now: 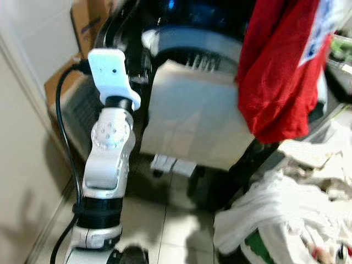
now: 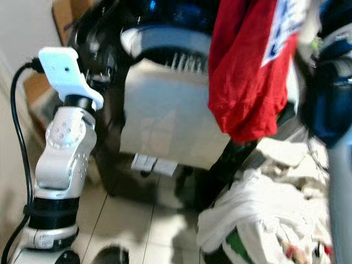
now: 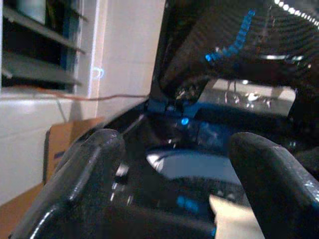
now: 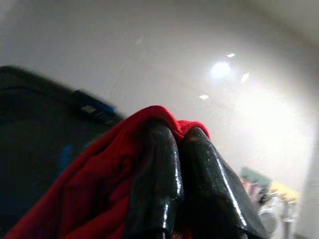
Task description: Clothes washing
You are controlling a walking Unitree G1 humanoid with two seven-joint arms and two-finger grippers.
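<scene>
A red garment (image 1: 278,77) with a white and blue print hangs in the air in front of the right side of the black top-loading washing machine (image 1: 192,115). My right gripper (image 4: 179,137) is shut on the top fold of this red garment (image 4: 89,194). The machine's dark lid (image 3: 239,45) stands raised and the pale drum rim (image 1: 187,41) shows under it. My left arm (image 1: 110,137) is lifted at the machine's left side. Its gripper (image 3: 177,139) is open with nothing between the fingers, facing the drum rim (image 3: 199,167).
A heap of white laundry (image 1: 275,220) lies at the lower right, close to the machine. Cardboard boxes (image 1: 88,22) stand against the wall behind my left arm, and a black cable (image 1: 63,126) runs along the arm. Tiled floor (image 1: 159,220) lies in front of the machine.
</scene>
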